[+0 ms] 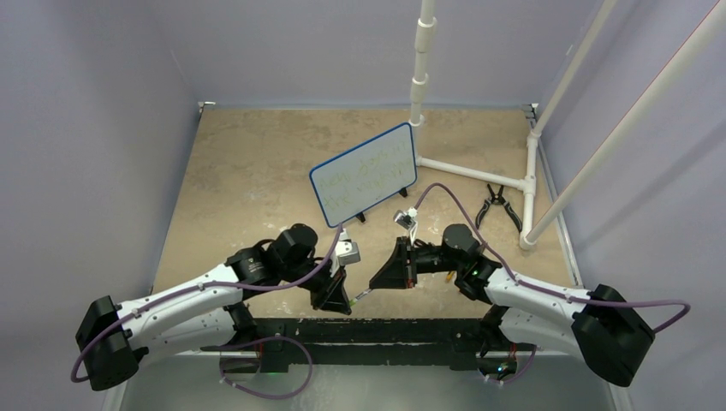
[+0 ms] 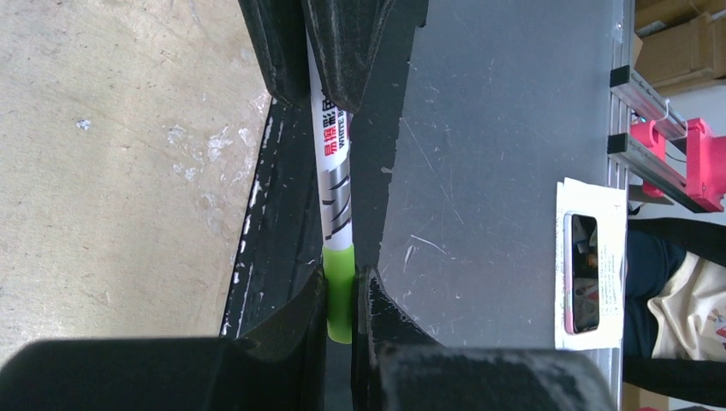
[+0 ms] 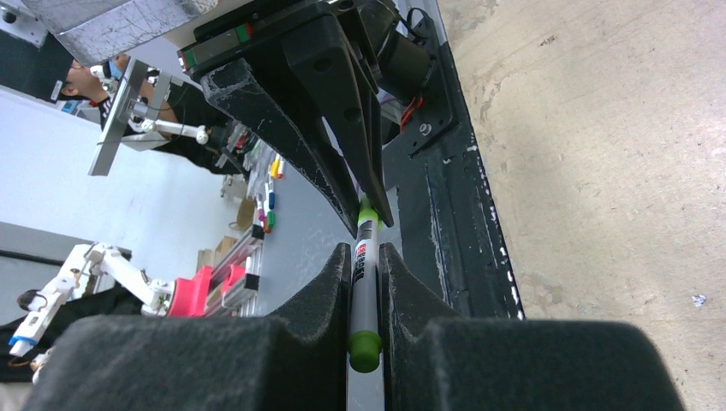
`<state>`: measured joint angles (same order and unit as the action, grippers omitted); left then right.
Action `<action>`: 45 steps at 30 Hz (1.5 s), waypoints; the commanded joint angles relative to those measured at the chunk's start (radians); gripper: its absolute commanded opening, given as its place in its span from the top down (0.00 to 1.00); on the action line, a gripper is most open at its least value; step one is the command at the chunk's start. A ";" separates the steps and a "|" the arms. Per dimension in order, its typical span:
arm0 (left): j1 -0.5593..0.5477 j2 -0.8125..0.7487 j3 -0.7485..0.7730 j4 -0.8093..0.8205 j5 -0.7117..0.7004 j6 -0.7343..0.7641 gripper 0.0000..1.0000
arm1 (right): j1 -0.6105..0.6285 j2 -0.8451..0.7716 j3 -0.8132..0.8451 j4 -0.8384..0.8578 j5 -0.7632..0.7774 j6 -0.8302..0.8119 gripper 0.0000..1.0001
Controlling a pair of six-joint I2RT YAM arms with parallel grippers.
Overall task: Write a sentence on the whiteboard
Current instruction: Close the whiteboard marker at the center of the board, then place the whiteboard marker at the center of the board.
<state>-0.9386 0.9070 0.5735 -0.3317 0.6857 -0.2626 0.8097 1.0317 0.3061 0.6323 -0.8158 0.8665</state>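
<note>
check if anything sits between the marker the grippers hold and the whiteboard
Nothing visible does. The left gripper and right gripper both clamp the marker at the near edge; the tabletop from there to the whiteboard shows nothing on it. The pliers lie off to the right.

Whiteboard (image 1: 364, 174): stands on the tabletop (image 1: 248, 171), centre, toward the far side, its right end set farther back than its left. Sentence (image 1: 368, 167): two rows across the board's face. Pipe frame (image 1: 479, 173): on the tabletop, just behind and right of the board. Pliers (image 1: 498, 205): flat on the tabletop, right of the board, near the frame's right corner. Left gripper (image 1: 347, 300) and right gripper (image 1: 374, 285): meeting near of the board, left one at left. Marker (image 1: 360, 294): spans between them, clamped in both sets of fingers.
</note>
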 commanded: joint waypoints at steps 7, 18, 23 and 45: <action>0.015 -0.052 0.077 0.661 -0.159 0.024 1.00 | 0.104 0.049 0.012 -0.093 -0.013 0.059 1.00; 0.015 -0.043 0.227 0.096 -0.116 0.205 0.70 | 0.097 -0.181 0.188 -0.539 0.313 0.012 1.00; 0.015 -0.107 0.258 -0.016 -0.208 0.232 0.37 | 0.095 -0.257 0.306 -0.724 0.447 -0.011 1.00; 0.036 -0.183 0.165 0.031 -1.024 -0.009 0.14 | 0.095 -0.139 0.152 -0.556 0.796 -0.031 1.00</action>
<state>-0.9234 0.7223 0.7471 -0.3450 -0.1070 -0.2234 0.9031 0.8310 0.5125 -0.0902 -0.1043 0.8452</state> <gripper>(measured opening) 0.850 0.137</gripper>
